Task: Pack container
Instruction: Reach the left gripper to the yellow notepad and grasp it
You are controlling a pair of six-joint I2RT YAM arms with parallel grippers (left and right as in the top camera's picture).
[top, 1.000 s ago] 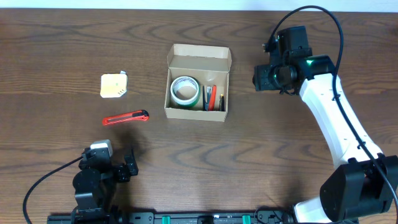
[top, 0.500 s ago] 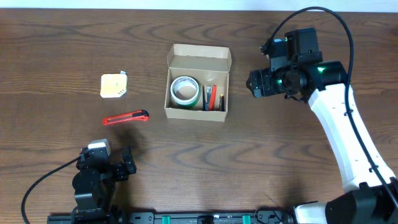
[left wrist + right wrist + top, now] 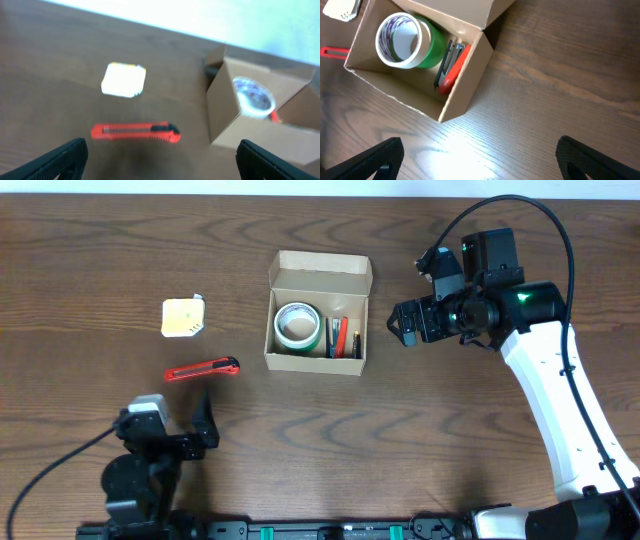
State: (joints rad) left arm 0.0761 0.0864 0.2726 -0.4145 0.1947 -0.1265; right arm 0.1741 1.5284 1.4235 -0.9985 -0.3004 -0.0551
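The tan cardboard container [image 3: 283,362] stands open at the table's middle, its flap lid [image 3: 322,266] up at the far side. Inside lie a green tape roll [image 3: 297,325] and several pens [image 3: 343,337]. The right wrist view shows the container [image 3: 465,92], the roll [image 3: 405,41] and a red pen [image 3: 456,67]. A red box cutter [image 3: 202,369] and a yellow sticky-note pad [image 3: 183,318] lie left of the container; the left wrist view shows the cutter [image 3: 135,132], the pad [image 3: 124,79] and the container [image 3: 235,122]. My left gripper [image 3: 185,437] is open near the front edge. My right gripper [image 3: 405,322] is open, right of the container.
The table is dark wood. A black rail [image 3: 320,530] runs along the front edge. The right arm's white links [image 3: 555,400] reach over the table's right side.
My right gripper has moved up and left toward the container's right side. My left gripper has lifted and shifted slightly at the front left.
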